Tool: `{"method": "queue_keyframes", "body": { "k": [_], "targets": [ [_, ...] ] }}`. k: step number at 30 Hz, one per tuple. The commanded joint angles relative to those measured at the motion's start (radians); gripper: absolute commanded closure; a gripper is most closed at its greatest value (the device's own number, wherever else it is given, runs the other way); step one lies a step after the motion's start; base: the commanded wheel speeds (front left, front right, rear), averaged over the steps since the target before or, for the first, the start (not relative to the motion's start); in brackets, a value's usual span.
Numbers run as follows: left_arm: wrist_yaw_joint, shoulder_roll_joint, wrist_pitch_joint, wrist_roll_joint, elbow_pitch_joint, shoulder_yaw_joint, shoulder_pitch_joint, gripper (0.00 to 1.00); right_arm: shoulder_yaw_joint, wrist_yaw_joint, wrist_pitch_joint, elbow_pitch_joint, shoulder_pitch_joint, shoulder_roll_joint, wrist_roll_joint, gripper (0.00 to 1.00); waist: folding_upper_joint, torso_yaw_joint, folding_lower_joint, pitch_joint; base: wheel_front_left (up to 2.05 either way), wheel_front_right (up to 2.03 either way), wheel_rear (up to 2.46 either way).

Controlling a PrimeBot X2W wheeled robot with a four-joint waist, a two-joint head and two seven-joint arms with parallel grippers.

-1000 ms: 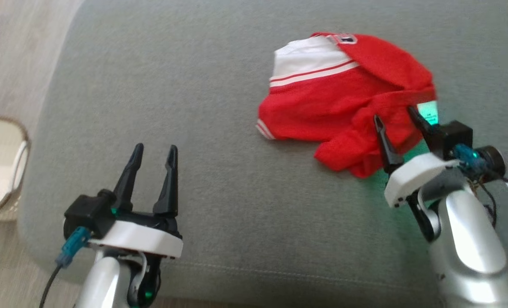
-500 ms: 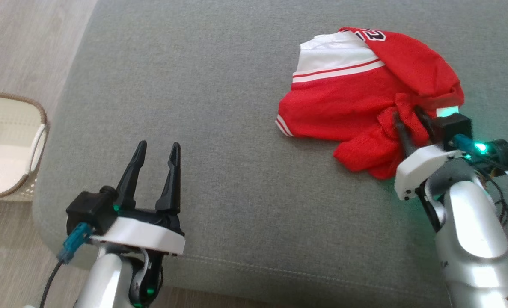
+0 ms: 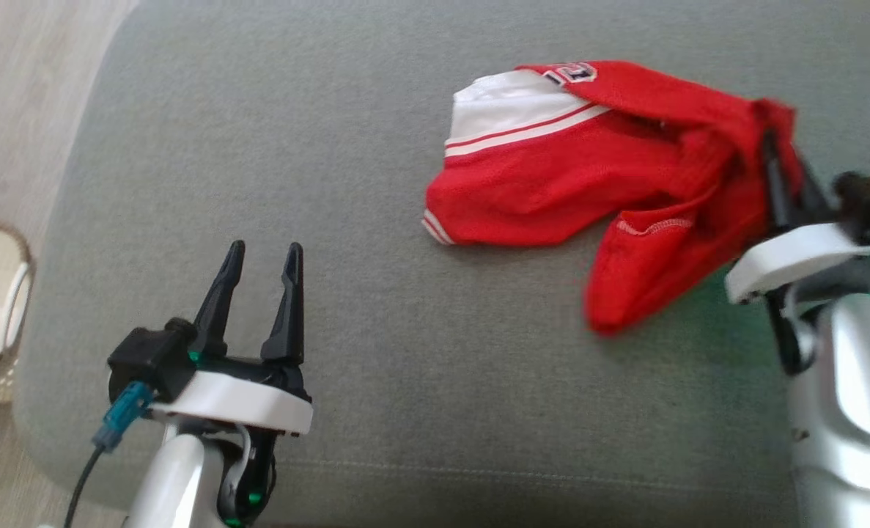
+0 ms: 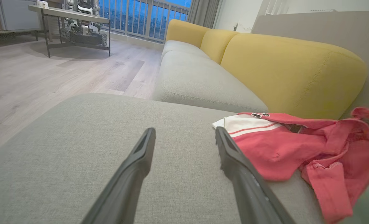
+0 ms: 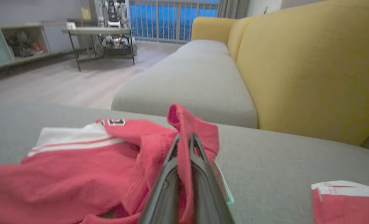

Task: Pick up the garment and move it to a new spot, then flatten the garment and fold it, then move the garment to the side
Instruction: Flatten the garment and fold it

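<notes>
Far left: a pale woven basket (image 3: 20, 293) stood on the light wood floor (image 3: 17, 88), just off the cushion's edge.

The left gripper (image 3: 266, 251) hung over the near-left part of the broad grey fabric cushion (image 3: 376, 381). Its fingers were spread wide with nothing between them, well apart from the cloth.

The red knit garment with a white striped band (image 3: 552, 183) lay centre-right on the cushion. The white band end pointed left and a number patch sat at the far edge. A loose red flap trailed toward me.

At the garment's right end, the right gripper (image 3: 775, 158) had its jaws pinched tight on a bunched fold of red fabric. In my right wrist view that fold stood up between the closed fingers, with a small pale tag beside them.

Further right, a second red-and-white piece of cloth (image 5: 346, 199) lay on the same cushion, apart from the held one. A mustard-yellow sofa backrest (image 5: 308, 68) rose behind.
</notes>
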Motion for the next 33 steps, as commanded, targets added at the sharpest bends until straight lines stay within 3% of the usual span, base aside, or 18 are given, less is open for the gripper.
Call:
{"method": "queue_keyframes", "body": {
  "k": [1,10,11,12,19,29,33],
  "targets": [
    [0.006,0.003,-0.005,0.000,-0.038,0.044,-0.024,0.00,-0.007,0.000,-0.016,-0.069,0.003,0.003,0.037,1.00,0.0000,-0.030,0.0000,-0.022,0.00,0.00,0.00],
    [0.006,0.003,-0.005,0.009,-0.047,0.047,-0.012,0.00,-0.148,0.000,0.036,-0.171,0.089,0.003,0.070,1.00,0.0000,-0.083,0.0000,-0.035,0.00,0.00,0.00],
    [0.006,0.003,-0.005,0.010,-0.047,0.047,-0.012,0.00,-0.163,0.000,0.053,-0.162,0.098,0.003,0.071,0.87,0.0000,-0.088,0.0000,-0.035,0.00,0.00,0.00],
    [0.005,0.003,-0.005,0.011,-0.047,0.047,-0.012,0.00,-0.174,0.000,0.070,-0.148,0.106,0.003,0.069,0.00,0.0000,-0.091,0.0000,-0.036,0.00,0.00,0.00],
    [0.001,0.003,-0.005,0.022,-0.042,0.051,-0.007,0.00,-0.099,0.000,0.042,-0.095,0.110,0.003,0.107,0.00,0.0000,-0.110,0.0000,-0.051,0.00,0.00,0.00],
    [0.011,0.003,-0.005,0.019,-0.057,0.053,0.009,0.00,0.169,0.000,-0.052,-0.211,0.205,0.003,0.234,0.00,0.0000,-0.124,0.0000,-0.100,0.00,0.00,0.00],
    [0.020,0.003,-0.005,0.009,-0.066,0.054,0.020,0.00,0.211,0.000,-0.061,-0.235,0.281,0.003,0.271,0.00,0.0000,-0.130,0.0000,-0.106,0.00,0.00,0.00]
  ]
}}
